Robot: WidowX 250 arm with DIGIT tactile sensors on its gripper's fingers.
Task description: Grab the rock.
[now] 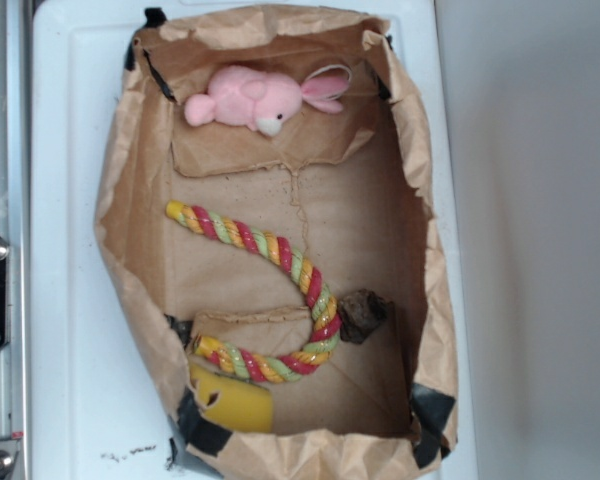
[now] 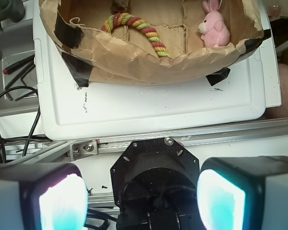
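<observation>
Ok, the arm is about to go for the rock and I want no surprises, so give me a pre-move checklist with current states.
1. Rock visible in the paper-lined box: ok.
2. Rock clear of neighbours: not ok, it touches the rope.
3. Claw open and empty: ok.
4. Claw over the box: not ok, it is outside, beyond the white lid.
5. Yellow block apart from the rock: ok.
6. Rock loose: cannot tell.

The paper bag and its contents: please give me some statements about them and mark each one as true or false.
1. The rock lies beside the rope's bend. True.
2. The pink plush rabbit lies on top of the rope. False: it lies apart, at the bag's other end.
3. The gripper is holding the rock. False: it is open, outside the bag.
4. The yellow block sits in a corner. True.
</observation>
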